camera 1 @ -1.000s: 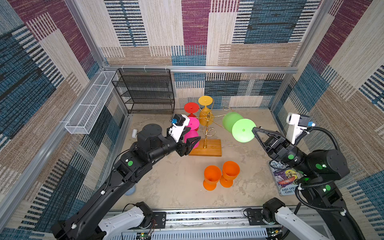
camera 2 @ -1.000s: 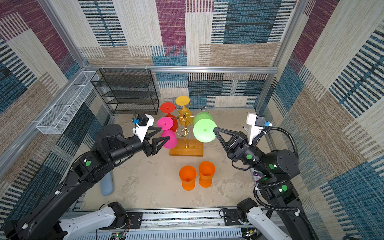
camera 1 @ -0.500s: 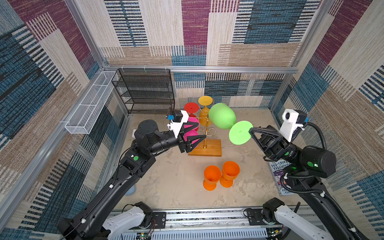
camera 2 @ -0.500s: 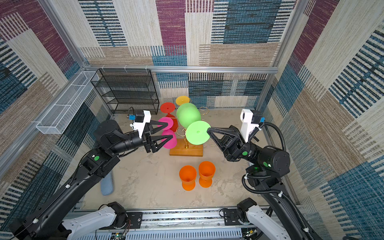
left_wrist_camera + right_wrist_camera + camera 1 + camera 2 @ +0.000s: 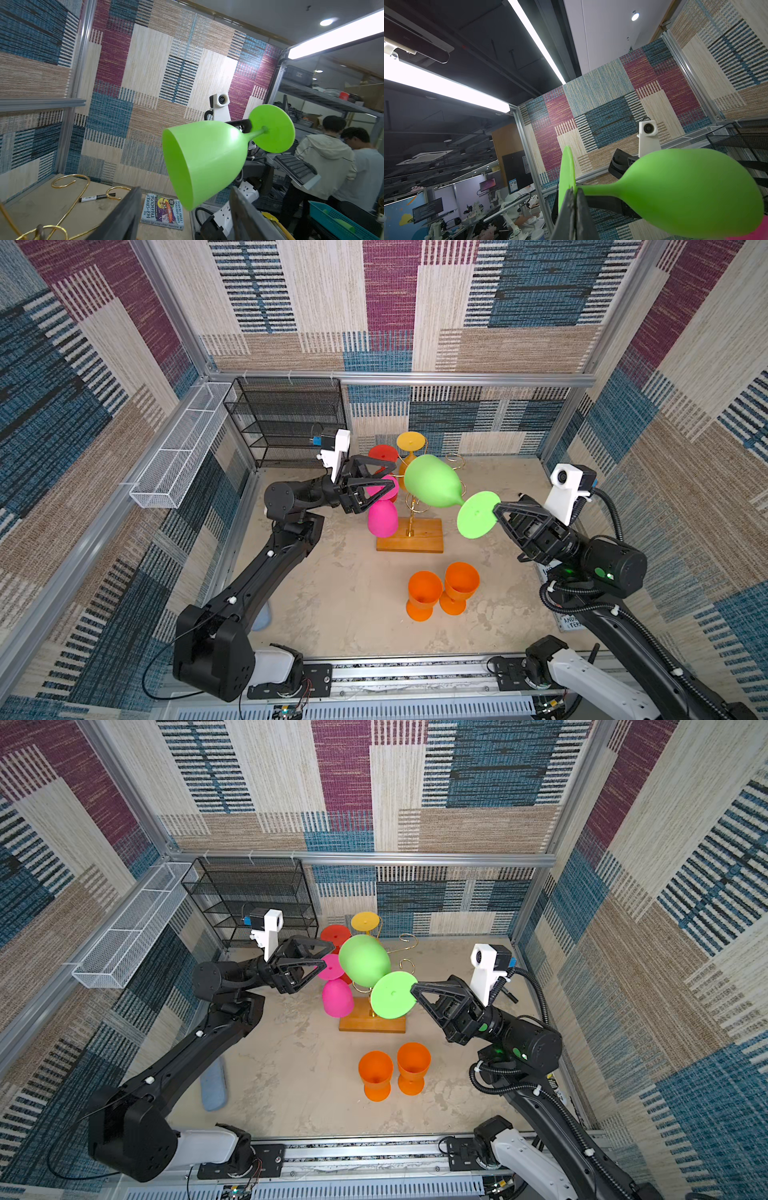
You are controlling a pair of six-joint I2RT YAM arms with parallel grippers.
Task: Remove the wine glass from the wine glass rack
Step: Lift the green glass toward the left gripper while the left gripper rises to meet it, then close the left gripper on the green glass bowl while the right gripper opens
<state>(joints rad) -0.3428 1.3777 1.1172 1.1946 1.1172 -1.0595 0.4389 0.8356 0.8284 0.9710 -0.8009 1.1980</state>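
1. Pinched at foot rim by right gripper (image 5: 496, 510), centre right: green wine glass (image 5: 432, 485).
2. Sideways in air, frame centre, overlapping wine glass rack (image 5: 409, 540).
3. Spread beside bowl: left gripper (image 5: 390, 477).

The wine glass (image 5: 432, 485) is green, its rack (image 5: 419, 542) gold.

Our left arm rises from the front-left base, elbow bent, forearm approx level, wrist aimed at the middle. Our left gripper (image 5: 392, 477) has its jaws spread, one finger above the other, nothing clamped. Our right arm comes up from the front right w/ forearm angled inward. Our right gripper (image 5: 496, 510) is pinched tight on the foot rim of the green wine glass (image 5: 432, 485), held in mid-air. The grippers face each other, apart.
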